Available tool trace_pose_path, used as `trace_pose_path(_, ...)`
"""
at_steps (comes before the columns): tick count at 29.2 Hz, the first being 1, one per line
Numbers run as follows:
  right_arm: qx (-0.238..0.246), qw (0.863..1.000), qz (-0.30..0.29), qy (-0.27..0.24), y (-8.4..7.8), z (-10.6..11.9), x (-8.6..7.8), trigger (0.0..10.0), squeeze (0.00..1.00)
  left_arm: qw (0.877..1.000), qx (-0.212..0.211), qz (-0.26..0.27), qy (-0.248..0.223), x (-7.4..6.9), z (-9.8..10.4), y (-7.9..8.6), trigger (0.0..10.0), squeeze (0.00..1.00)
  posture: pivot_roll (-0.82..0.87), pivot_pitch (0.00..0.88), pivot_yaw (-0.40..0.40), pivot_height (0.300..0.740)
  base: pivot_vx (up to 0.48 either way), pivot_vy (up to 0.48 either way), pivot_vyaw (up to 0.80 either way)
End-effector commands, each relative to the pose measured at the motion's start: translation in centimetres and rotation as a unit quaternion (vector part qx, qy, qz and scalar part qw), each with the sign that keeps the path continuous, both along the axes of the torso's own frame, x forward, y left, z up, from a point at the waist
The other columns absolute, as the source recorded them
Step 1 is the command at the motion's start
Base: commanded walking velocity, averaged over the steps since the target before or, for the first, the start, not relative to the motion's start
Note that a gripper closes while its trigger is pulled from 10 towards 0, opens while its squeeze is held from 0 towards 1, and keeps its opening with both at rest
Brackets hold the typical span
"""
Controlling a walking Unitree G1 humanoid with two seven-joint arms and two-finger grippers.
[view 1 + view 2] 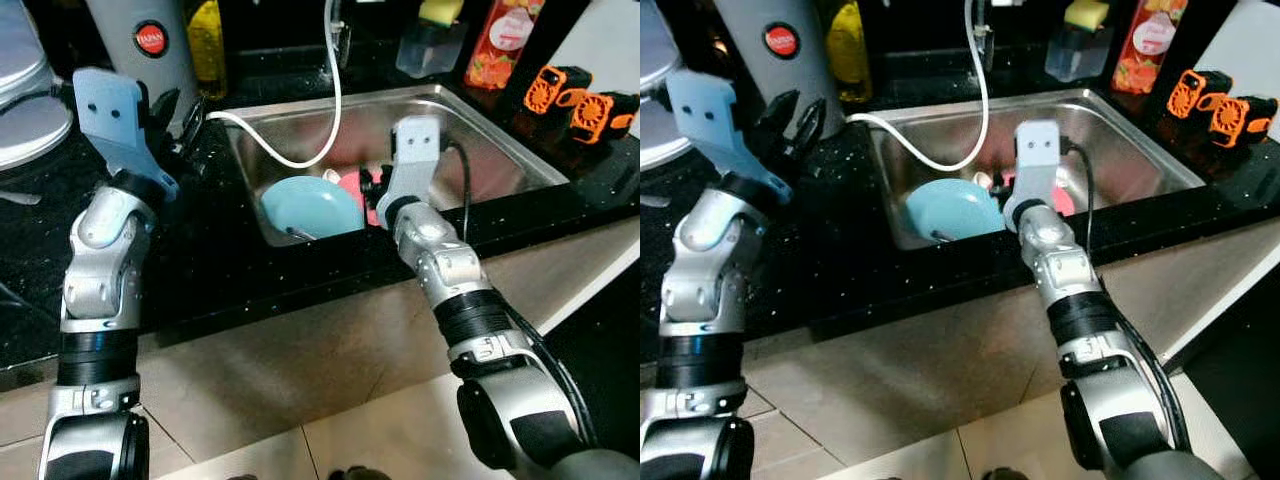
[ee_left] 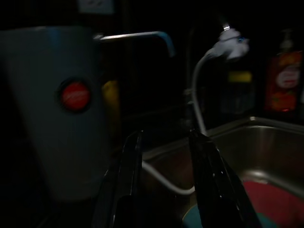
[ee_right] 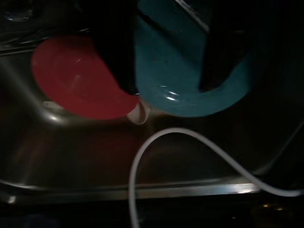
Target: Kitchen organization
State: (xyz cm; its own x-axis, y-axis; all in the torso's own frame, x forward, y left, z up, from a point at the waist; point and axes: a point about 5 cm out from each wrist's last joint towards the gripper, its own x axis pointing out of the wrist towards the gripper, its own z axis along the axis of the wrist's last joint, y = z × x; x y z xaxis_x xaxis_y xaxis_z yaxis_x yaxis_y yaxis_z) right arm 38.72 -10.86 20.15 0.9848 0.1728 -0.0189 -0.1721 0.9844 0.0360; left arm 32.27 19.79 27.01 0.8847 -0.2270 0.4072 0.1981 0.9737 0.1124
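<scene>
Reaching down into the steel sink [image 1: 500, 150], my right pincer [image 1: 372, 190] hangs just over the dishes, its two black fingers [image 3: 118, 57] spread apart near the rim of the teal bowl [image 1: 310, 205], which lies tilted against the sink's near wall. Beside it, partly under my wrist, lies a red plate [image 3: 76, 80], with a small pale cup [image 3: 138, 113] between the two. I judge the bowl is the piece to lift out first, since it sits on top and its raised rim offers an edge to pinch. A white hose [image 1: 335, 100] trails from the tap across the basin, near enough to snag on the way up. My left pincer [image 1: 178, 112] waits over the black surface [image 1: 220, 250] beside the grey canister [image 1: 150, 45], fingers apart, empty, probably kept clear of the sink.
</scene>
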Motion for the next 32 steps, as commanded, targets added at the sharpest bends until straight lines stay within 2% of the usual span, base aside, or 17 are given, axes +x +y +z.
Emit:
trace_pose_path(1, 0.015, 1.0, -0.006, -0.023, -0.5, 0.8, 0.1, 10.0, 1.0, 1.0, -0.004, 0.007, 0.003, -0.2, -0.1, 0.0, 10.0, 0.0, 0.13, 0.024, -0.062, 0.74, 0.0, 0.0, 0.0)
trace_pose_path(2, 0.036, 0.998, -0.009, -0.049, -0.6, 1.5, 0.0, 10.0, 1.0, 1.0, -0.009, 0.021, 0.007, -0.3, -0.3, 0.3, 10.0, 0.0, 0.14, 0.022, -0.065, 0.74, 0.0, 0.0, 0.0)
trace_pose_path(3, 0.06, 0.995, -0.014, -0.078, -0.9, 2.3, -0.1, 10.0, 0.01, 0.999, -0.013, 0.042, 0.014, -0.3, -0.7, 0.8, 10.0, 0.0, 0.14, 0.02, -0.064, 0.74, 0.0, 0.0, 0.0)
trace_pose_path(6, 0.078, 0.991, -0.02, -0.105, -1.4, 3.2, -0.2, 10.0, 0.0, 0.997, -0.019, 0.068, 0.025, -0.3, -1.1, 1.5, 10.0, 0.0, 0.14, 0.02, -0.064, 0.74, 0.0, 0.0, 0.0)
trace_pose_path(7, 0.096, 0.986, -0.027, -0.136, -2.2, 4.2, -0.5, 10.0, 0.0, 0.992, -0.027, 0.112, 0.042, -0.2, -1.6, 2.6, 10.0, 0.0, 0.14, 0.017, -0.059, 0.74, 0.0, 0.0, 0.0)
trace_pose_path(8, 0.096, 0.986, -0.027, -0.136, -2.2, 4.2, -0.5, 10.0, 0.0, 0.992, -0.027, 0.112, 0.042, -0.2, -1.6, 2.6, 10.0, 0.0, 0.14, 0.017, -0.059, 0.74, 0.0, 0.0, 0.0)
trace_pose_path(10, 0.113, 0.981, -0.03, -0.157, -3.0, 4.8, -1.0, 10.0, 0.0, 0.984, -0.036, 0.165, 0.06, -0.3, -2.1, 4.0, 10.0, 0.0, 0.14, 0.017, -0.057, 0.74, 0.0, 0.0, 0.0)
trace_pose_path(13, 0.123, 0.978, -0.029, -0.164, -3.3, 4.9, -1.2, 10.0, 0.0, 0.976, -0.04, 0.199, 0.077, -0.3, -2.5, 4.8, 10.0, 0.0, 0.15, 0.017, -0.056, 0.74, 0.0, 0.0, 0.0)
trace_pose_path(16, 0.134, 0.974, -0.029, -0.178, -4.1, 4.9, -1.8, 10.0, 0.0, 0.948, -0.052, 0.292, 0.119, -0.4, -3.3, 7.5, 10.0, 0.0, 0.14, 0.02, -0.053, 0.74, 0.0, 0.0, 0.0)
trace_pose_path(19, 0.135, 0.974, -0.031, -0.182, -4.2, 4.8, -1.9, 10.0, 0.0, 0.941, -0.063, 0.309, 0.122, -0.5, -3.3, 8.2, 10.0, 0.0, 0.15, 0.022, -0.052, 0.74, 0.0, 0.0, 0.0)
trace_pose_path(20, 0.137, 0.973, -0.035, -0.184, -4.6, 4.8, -2.0, 10.0, 0.0, 0.924, -0.087, 0.35, 0.13, -0.5, -3.2, 9.9, 10.0, 0.0, 0.14, 0.025, -0.048, 0.74, 0.0, 0.0, 0.0)
trace_pose_path(21, 0.138, 0.972, -0.036, -0.186, -4.7, 4.8, -2.0, 10.0, 0.0, 0.913, -0.095, 0.372, 0.137, -0.5, -3.3, 10.7, 10.0, 0.0, 0.14, 0.026, -0.049, 0.74, 0.0, 0.0, 0.0)
trace_pose_path(22, 0.138, 0.972, -0.036, -0.186, -4.7, 4.8, -2.0, 10.0, 0.0, 0.913, -0.095, 0.372, 0.137, -0.5, -3.3, 10.7, 10.0, 0.0, 0.14, 0.026, -0.049, 0.74, 0.0, 0.0, 0.0)
trace_pose_path(23, 0.139, 0.972, -0.037, -0.187, -4.8, 4.8, -2.1, 10.0, 0.0, 0.899, -0.097, 0.401, 0.148, -0.5, -3.4, 11.8, 10.0, 0.0, 0.15, 0.027, -0.05, 0.74, 0.0, 0.0, 0.0)
trace_pose_path(25, 0.139, 0.972, -0.037, -0.187, -5.0, 4.8, -2.2, 10.0, 0.0, 0.884, -0.101, 0.428, 0.157, -0.4, -3.5, 13.0, 10.0, 0.0, 0.14, 0.031, -0.051, 0.74, 0.0, 0.0, 0.0)
trace_pose_path(28, 0.139, 0.972, -0.037, -0.187, -5.0, 4.8, -2.2, 10.0, 0.0, 0.88, -0.103, 0.435, 0.159, -0.3, -3.6, 13.4, 10.0, 0.0, 0.14, 0.031, -0.051, 0.74, 0.0, 0.0, 0.0)
trace_pose_path(32, 0.139, 0.971, -0.035, -0.189, -5.2, 4.9, -2.4, 10.0, 0.0, 0.866, -0.098, 0.458, 0.176, 0.2, -4.0, 14.4, 10.0, 0.0, 0.14, 0.046, -0.051, 0.74, 0.0, 0.0, 0.0)
